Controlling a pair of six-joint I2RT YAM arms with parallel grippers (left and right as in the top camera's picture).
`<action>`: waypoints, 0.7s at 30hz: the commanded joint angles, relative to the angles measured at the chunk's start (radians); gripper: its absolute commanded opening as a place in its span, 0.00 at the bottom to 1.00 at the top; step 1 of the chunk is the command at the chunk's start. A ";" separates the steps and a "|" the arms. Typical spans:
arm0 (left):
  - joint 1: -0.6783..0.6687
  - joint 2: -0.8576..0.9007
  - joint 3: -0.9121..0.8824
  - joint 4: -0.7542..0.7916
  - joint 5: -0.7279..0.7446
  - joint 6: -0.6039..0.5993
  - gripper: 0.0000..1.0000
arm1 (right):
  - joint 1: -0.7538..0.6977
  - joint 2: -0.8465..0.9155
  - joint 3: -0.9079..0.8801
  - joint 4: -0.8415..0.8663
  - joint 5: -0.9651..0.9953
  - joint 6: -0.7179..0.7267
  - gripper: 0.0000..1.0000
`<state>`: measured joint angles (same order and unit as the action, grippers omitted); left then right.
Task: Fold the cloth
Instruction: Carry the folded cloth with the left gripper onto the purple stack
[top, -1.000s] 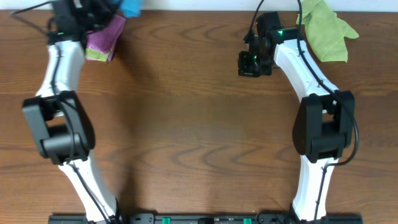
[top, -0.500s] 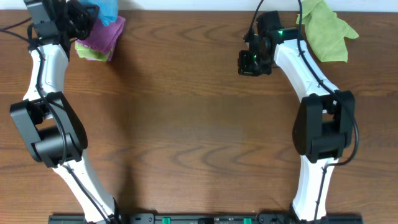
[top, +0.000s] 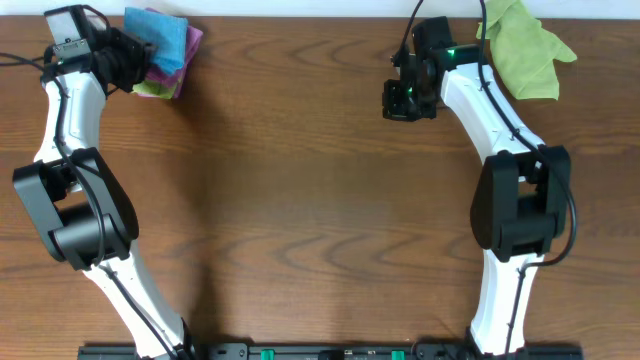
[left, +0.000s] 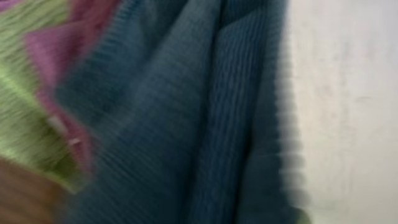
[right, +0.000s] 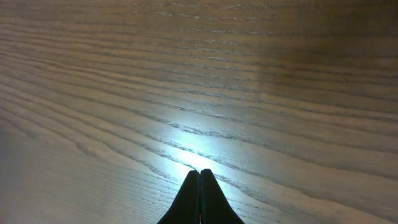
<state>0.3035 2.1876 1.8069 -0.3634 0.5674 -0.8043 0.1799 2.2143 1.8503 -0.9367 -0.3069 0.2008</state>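
Brown wooden desk carried the blue cloth at its far left corner, bunched atop a purple cloth and a lime cloth, with no clear long axis. The left fingers sat at its edge, and I could not tell their state. The right fingers were pressed together, near a green cloth.

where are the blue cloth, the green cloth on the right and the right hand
blue cloth (top: 158, 33), overhead view, middle of its visible surface
green cloth (top: 525, 50), overhead view, centre of the fabric
right hand (right: 200, 179), right wrist view, where its fingertips meet
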 joint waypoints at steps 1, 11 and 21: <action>0.006 0.012 0.008 -0.032 -0.047 0.019 0.95 | 0.005 -0.015 0.000 0.002 -0.004 -0.008 0.02; 0.045 0.011 0.008 -0.100 -0.035 0.021 0.95 | 0.005 -0.015 0.000 -0.017 -0.004 -0.008 0.01; 0.116 -0.051 0.008 -0.324 -0.153 0.148 0.95 | 0.002 -0.064 0.000 -0.047 -0.003 -0.041 0.02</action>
<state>0.4118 2.1860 1.8069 -0.6815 0.4885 -0.7139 0.1799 2.2066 1.8503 -0.9791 -0.3069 0.1890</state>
